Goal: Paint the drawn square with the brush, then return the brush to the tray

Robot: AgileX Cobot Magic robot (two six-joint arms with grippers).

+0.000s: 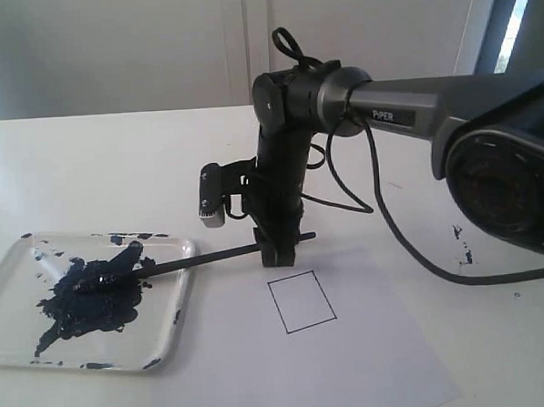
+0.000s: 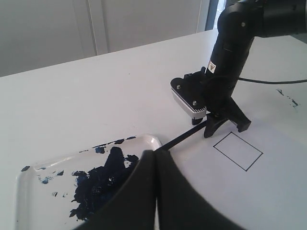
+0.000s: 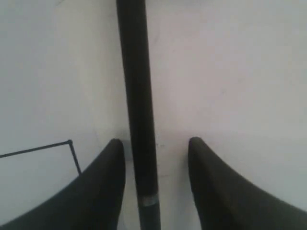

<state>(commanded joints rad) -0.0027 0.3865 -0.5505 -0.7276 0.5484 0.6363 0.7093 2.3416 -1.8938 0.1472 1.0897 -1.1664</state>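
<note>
Bench (image 1: 115, 166) in the exterior view: white, carrying the tray (image 1: 7, 290) on the left and a paper sheet (image 1: 372, 362) beside it. On the tray, the brush (image 1: 211, 257), tip sunk in the paint blob (image 1: 85, 300), handle crossing the rim toward the sheet. On the sheet, the drawn square (image 1: 302, 302), inside white, just beside the right pincer (image 1: 276, 251) and apart from the brush. Right pincer pointing straight down near the handle's end; finger spacing hard to judge here. Left pincer out of frame. Black cable (image 1: 392, 229) trailing across the bench.

Left wrist view: left pincer (image 2: 156, 154) in the foreground, fingers pressed together with nothing between them, hiding part of the tray (image 2: 62, 162) and the tip end of the brush (image 2: 184, 135). Right pincer (image 2: 226, 129) astride the handle, next to the drawn square (image 2: 238, 151).

Right wrist view: the brush (image 3: 138, 96) running between the fingers (image 3: 103, 187) of the right pincer (image 3: 154, 141), bare surface showing on both sides of the handle; spread wide, gripping nothing. Silver band (image 3: 148, 200) visible in this view alone. One corner of the drawn square (image 3: 36, 177) in frame, remainder cut off.
</note>
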